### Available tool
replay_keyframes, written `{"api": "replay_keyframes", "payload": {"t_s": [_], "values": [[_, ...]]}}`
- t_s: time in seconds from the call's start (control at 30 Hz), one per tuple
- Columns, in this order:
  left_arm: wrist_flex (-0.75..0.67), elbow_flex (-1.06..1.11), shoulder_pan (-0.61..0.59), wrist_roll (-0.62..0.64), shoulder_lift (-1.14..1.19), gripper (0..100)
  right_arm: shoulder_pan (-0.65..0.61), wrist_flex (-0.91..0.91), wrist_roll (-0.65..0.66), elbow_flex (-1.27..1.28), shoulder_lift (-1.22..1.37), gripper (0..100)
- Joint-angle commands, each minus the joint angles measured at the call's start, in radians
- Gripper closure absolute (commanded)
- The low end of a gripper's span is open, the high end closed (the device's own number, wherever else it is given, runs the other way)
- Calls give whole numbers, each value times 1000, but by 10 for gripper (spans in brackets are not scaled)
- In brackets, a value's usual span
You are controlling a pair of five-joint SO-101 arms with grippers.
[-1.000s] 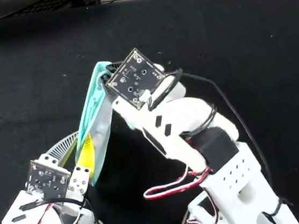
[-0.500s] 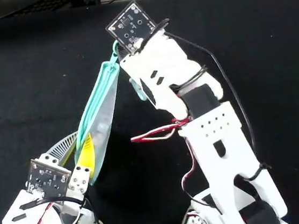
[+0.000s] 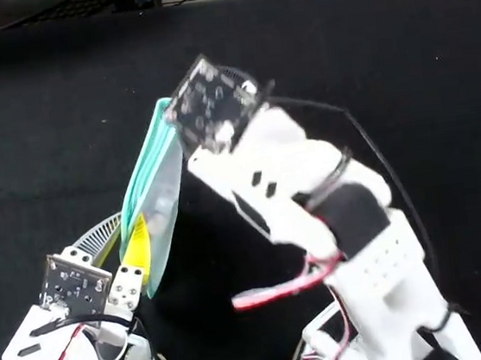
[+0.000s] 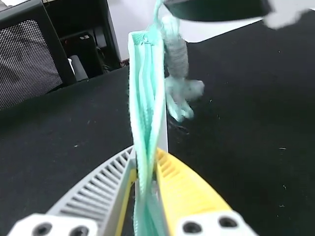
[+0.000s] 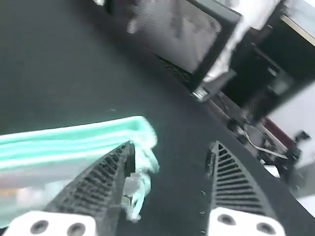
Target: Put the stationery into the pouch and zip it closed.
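A translucent pouch (image 3: 156,185) with a teal zipper edge is held up off the black table, running from near left to far middle. My left gripper (image 3: 132,249) is shut on its near end, the teal edge (image 4: 146,113) pinched between a grey finger (image 4: 101,189) and a yellow finger (image 4: 184,189). My right gripper (image 5: 172,147) stands open at the pouch's far end (image 5: 78,140), one finger touching it. The teal zipper pull (image 5: 139,183) hangs loose beside that finger. The right wrist's camera board (image 3: 206,106) hides the right fingers from above.
The black table (image 3: 403,83) stretches bare to the right and far side. The right arm's white body (image 3: 313,206) crosses the middle. Dark furniture and cables (image 5: 256,73) stand beyond the table's far edge.
The right arm swung out to the table's far side with the zipper pull, then came back nearer. Its wrist now sits over the pouch's far end again. The left arm has kept still.
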Motion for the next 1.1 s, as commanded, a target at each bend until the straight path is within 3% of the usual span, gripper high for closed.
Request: {"api": "replay_keyframes", "payload": {"t_s": [0.0,0.2,0.37,0.57,0.73,0.97,1.07], "values": [[-40,-8,-7,0,-2,970,-43,46,-2,-53,-93,772],[-48,-13,-16,2,0,970,-44,101,-3,-44,-203,773],[-106,-101,-242,-9,41,969,163,226,-2,39,-234,776],[-115,-300,-435,-118,328,970,377,236,-2,216,-326,799],[-216,-438,-453,-124,626,970,454,236,-2,415,-467,992],[-279,-582,-443,-184,1008,970,574,235,-2,727,-694,986],[-272,-570,-357,-181,1125,970,624,210,-2,854,-765,986]]}}
